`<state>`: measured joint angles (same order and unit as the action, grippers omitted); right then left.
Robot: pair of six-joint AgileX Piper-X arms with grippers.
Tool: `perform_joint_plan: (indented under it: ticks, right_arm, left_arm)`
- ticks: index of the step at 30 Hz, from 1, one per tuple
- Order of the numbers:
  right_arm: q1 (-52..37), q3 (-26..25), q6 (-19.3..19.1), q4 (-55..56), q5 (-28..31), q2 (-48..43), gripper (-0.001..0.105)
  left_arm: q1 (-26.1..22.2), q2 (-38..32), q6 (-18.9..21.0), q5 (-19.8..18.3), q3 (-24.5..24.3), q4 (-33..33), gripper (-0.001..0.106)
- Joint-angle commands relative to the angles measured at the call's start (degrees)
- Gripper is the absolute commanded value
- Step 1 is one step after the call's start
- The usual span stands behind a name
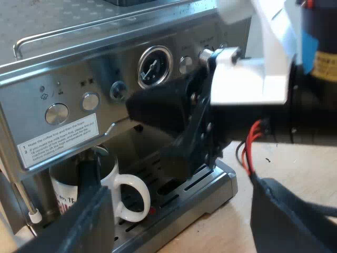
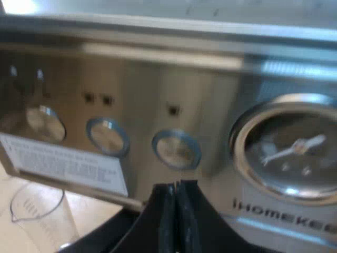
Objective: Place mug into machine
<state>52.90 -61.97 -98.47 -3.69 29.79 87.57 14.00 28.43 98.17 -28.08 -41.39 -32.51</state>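
Mug: white with dark print on its side, upright on the slotted drip tray in the recess at the front of the espresso machine, handle turned outward along the tray. Left gripper: fingers wide apart, holding nothing. One finger stands just in front of the mug's wall, the other is well away over the worktop. Status, by judgement: the mug looks set down and let go, so the placing reads as all but done and what remains is getting the left gripper out. Handling note: draw straight back from the recess with the fingers apart. A sideways sweep of the near finger would likely catch the wall or the handle and slide or tip the mug on the metal slots. Edges: the overhanging front panel, with label, round buttons and gauge, sits close above the mug's rim, so there is little room to lift. A thin metal tube with a white tip hangs just beside the mug, and the tray's lip runs near the handle. Right gripper: fingers pressed together, empty, held close to the panel below the buttons and beside the gauge. Its arm crosses above the tray and narrows the way out. Measuring glass: on the worktop beside the machine. Open room: outward over the worktop.
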Motion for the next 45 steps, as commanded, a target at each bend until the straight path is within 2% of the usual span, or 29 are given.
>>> perform_joint_plan:
  ticks: [1,16,20,45]
  right_arm:
    - [-0.1,-0.7,-0.7,-1.6,-0.5,-0.1,0.000]
    - [-0.1,-0.8,-3.4,-6.4,-0.4,1.8,0.000]
    - [-0.1,-0.8,-4.7,-8.0,2.8,2.4,0.000]
    - [-1.2,-0.8,-5.3,-10.0,2.9,1.6,0.000]
  left_arm:
    - [0.3,-0.1,0.9,-0.5,0.1,1.1,0.058]
    - [0.3,-0.1,0.9,-0.5,1.6,1.1,0.058]
    - [0.3,-0.1,0.9,-0.9,1.6,1.1,0.058]
    - [0.3,-0.1,0.9,-0.9,1.6,1.1,0.058]
